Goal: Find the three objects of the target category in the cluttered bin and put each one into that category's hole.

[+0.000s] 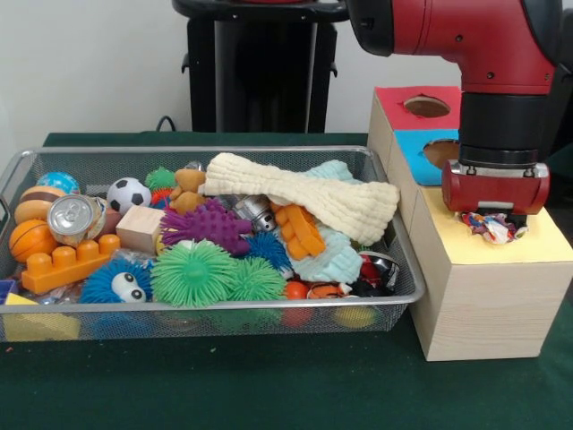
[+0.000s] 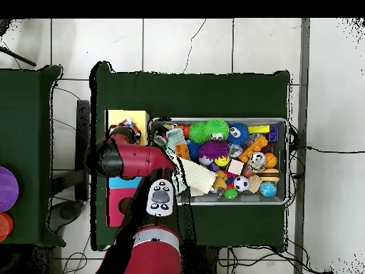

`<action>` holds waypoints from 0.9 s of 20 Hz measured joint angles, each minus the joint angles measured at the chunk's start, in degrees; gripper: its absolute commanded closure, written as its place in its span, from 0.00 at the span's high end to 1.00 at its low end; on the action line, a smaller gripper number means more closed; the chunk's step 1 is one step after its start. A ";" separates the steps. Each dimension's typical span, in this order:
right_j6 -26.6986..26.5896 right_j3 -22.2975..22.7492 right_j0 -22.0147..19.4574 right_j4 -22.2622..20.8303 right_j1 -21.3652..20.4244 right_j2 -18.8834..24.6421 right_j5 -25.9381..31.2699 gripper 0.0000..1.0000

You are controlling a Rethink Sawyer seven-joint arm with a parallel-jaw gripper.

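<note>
A wire mesh bin (image 1: 394, 233) sits on the green bench (image 1: 269, 385), heaped with toys: spiky rubber balls, a soda can (image 1: 73, 218), an orange building brick (image 1: 69, 262) and a cream cloth bone (image 1: 300, 199) lying across the top. Just beside the bin stands a long wooden box (image 1: 483, 305) whose top has a red section with a round hole (image 1: 426, 107), a blue section with another hole, and a yellow section. In the yellow section's hole sits a small crumpled multicoloured object (image 1: 491, 227), directly under the robot's hand (image 1: 495, 190).
</note>
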 measured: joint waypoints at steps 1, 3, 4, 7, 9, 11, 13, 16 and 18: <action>0.00 0.01 -0.04 0.00 0.00 0.00 0.01 1.00; 0.00 0.01 -0.09 0.00 0.00 0.01 0.01 1.00; 0.00 0.01 -0.11 0.00 0.00 0.03 0.01 1.00; 0.00 0.01 -0.12 0.00 0.00 0.04 0.01 1.00; 0.00 0.01 -0.12 0.00 0.00 0.04 0.01 1.00; 0.00 0.01 -0.12 0.00 0.00 0.04 0.01 1.00; 0.00 0.20 -0.17 -0.02 0.10 -0.02 0.05 0.00; 0.00 0.38 -0.31 0.00 -0.01 -0.02 -0.01 0.00; 0.00 0.43 -0.44 0.00 -0.04 0.03 0.00 0.00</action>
